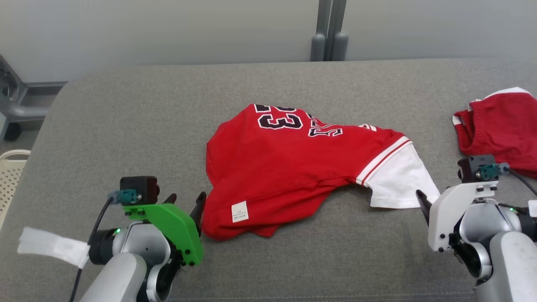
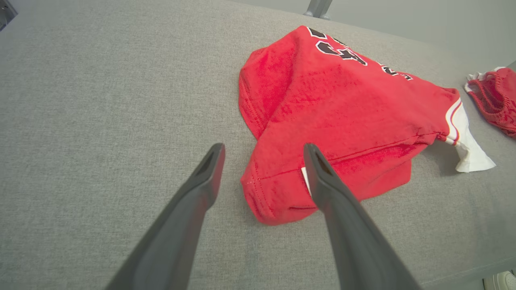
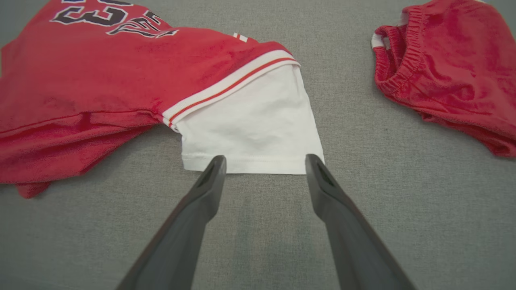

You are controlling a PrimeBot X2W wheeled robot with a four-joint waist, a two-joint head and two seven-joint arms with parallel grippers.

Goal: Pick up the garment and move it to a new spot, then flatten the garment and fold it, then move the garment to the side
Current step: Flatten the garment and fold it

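You see the left gripper [image 2: 263, 150] rising from the bottom centre, fingers spread and holding nothing; the right-hand tip overlaps the jersey's [image 2: 342, 100] near hem by a white label [image 2: 305, 177], and the left-hand tip is over grey cloth [image 2: 100, 100]. The jersey lies crumpled right of centre, its white sleeve [image 2: 469, 155] toward the right. Another red garment [image 2: 498, 96] sits at the right edge, apart from the sleeve.

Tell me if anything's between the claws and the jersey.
Nothing visible. The left claw is open at the jersey's near corner, the right claw open at its white sleeve's hem; only grey pad lies between.
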